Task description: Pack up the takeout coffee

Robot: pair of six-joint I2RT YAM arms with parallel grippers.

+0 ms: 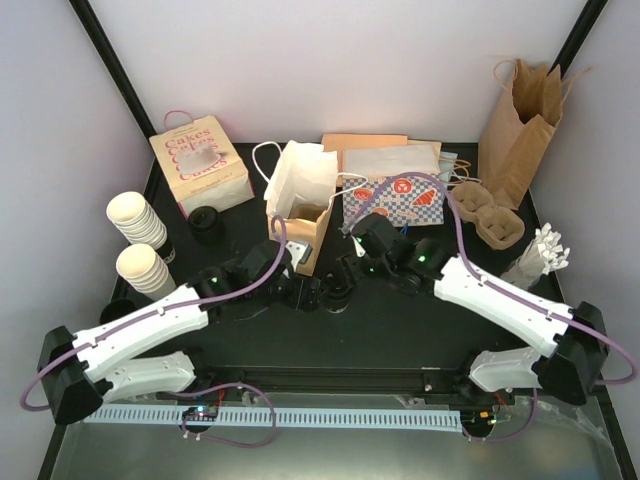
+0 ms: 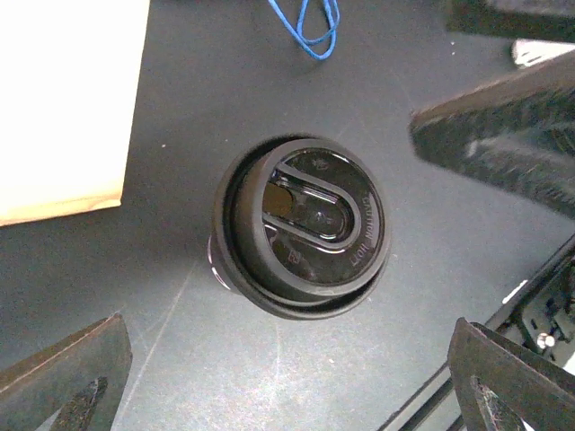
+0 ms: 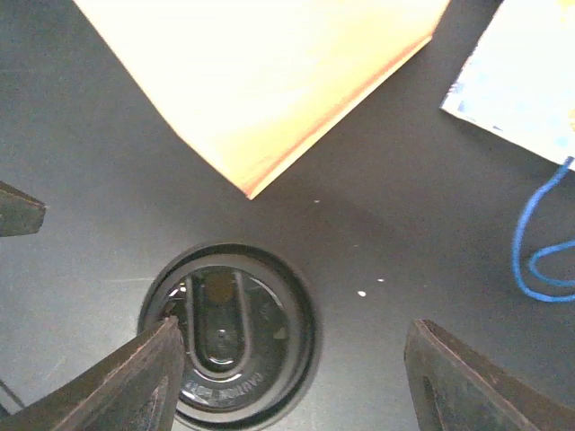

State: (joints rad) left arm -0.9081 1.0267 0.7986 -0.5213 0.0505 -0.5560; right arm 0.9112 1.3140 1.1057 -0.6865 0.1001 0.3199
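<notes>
The takeout coffee (image 2: 301, 238) stands upright on the black table, and from above only its round black lid (image 3: 229, 337) and a sliver of the cup show. In the top view the takeout coffee (image 1: 336, 296) sits between the two wrists, just in front of the open paper bag (image 1: 300, 205). My left gripper (image 2: 287, 386) is wide open above and beside the cup, holding nothing. My right gripper (image 3: 301, 386) is open too, and its left finger (image 3: 126, 386) overlaps the lid's edge in view. I cannot tell whether that finger touches the lid.
At the back left are a cream Cakes box (image 1: 198, 165), two stacks of lidless cream cups (image 1: 135, 220) and a loose black lid (image 1: 207, 222). A tall brown bag (image 1: 520, 125), a pulp cup carrier (image 1: 490, 215) and checkered paper (image 1: 400, 200) lie at the back right.
</notes>
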